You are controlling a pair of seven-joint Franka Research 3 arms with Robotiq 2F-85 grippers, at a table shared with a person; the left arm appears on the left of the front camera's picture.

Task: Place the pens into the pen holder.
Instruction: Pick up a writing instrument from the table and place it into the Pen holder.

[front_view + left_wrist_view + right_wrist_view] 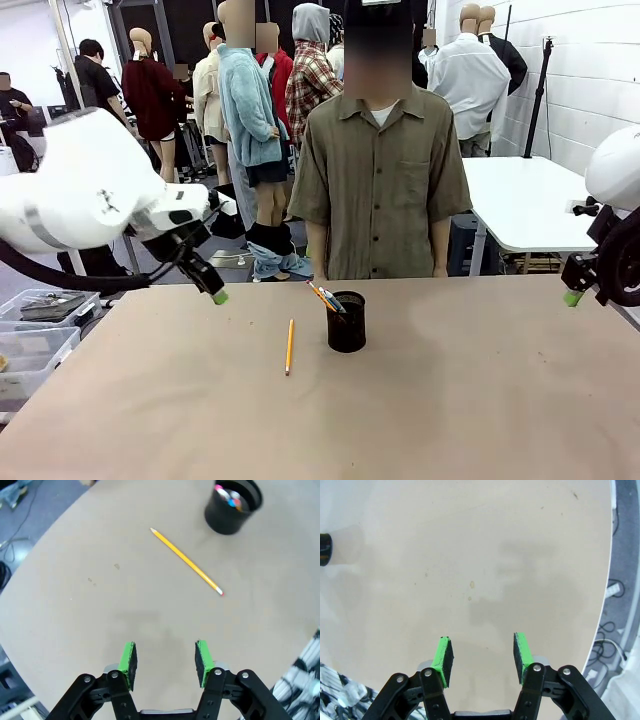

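A yellow-orange pencil [289,347] [186,561] lies flat on the tan table, left of the black mesh pen holder [346,321] [232,507]. Several pens stand in the holder, their tips [323,297] [227,495] leaning out toward its left rim. My left gripper [217,295] [165,661] hangs open above the table's far left part, nothing between its green pads, well short of the pencil. My right gripper [571,297] [481,658] hovers open over the table's right edge, also holding nothing. The holder's rim [324,549] peeks in at the left edge of the right wrist view.
A person [380,170] stands at the table's far side, right behind the holder, hands out of sight. Clear plastic bins [35,340] sit off the table's left edge. A white table [520,200] stands at the back right.
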